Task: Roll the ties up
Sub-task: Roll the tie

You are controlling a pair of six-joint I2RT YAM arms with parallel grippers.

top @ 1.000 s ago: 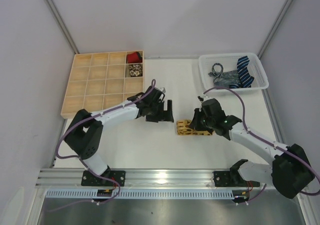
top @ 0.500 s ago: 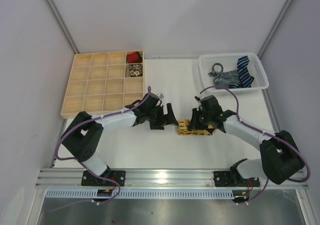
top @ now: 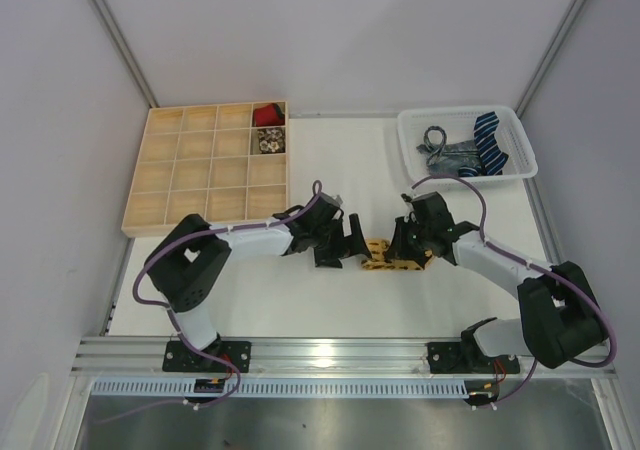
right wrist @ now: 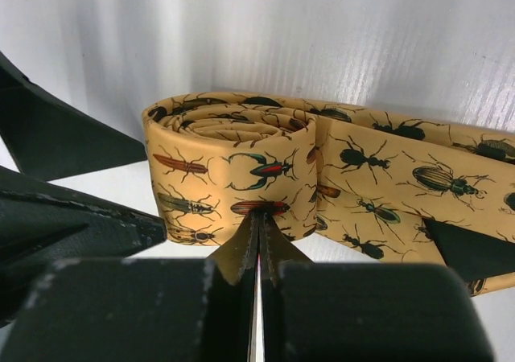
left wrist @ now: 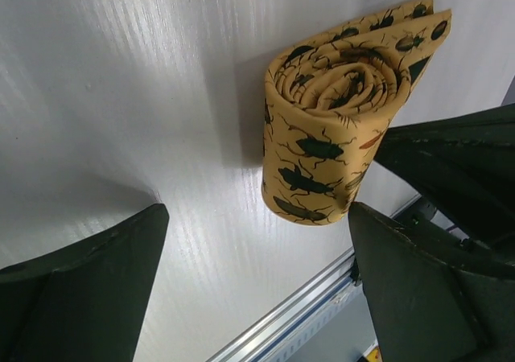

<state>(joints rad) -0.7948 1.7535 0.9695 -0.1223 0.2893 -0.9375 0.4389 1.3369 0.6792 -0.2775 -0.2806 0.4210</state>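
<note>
5 ties, 2 hands. 1 mustard beetle-print tie (top: 388, 254) lies part-rolled on the tabletop (top: 300, 300), tail flat to its right. Behind it to the right, 1 basket (top: 415, 130) holds 2 loose ties; behind it to the left, 1 wooden tray (top: 180, 170) holds 2 rolled ties. Left hand (top: 350, 242) sits left of the roll, fully spread, gripping nothing. Right hand (top: 408, 245) is clenched, tips against the roll's outer wrap; any pinched fold cannot be told.
</note>
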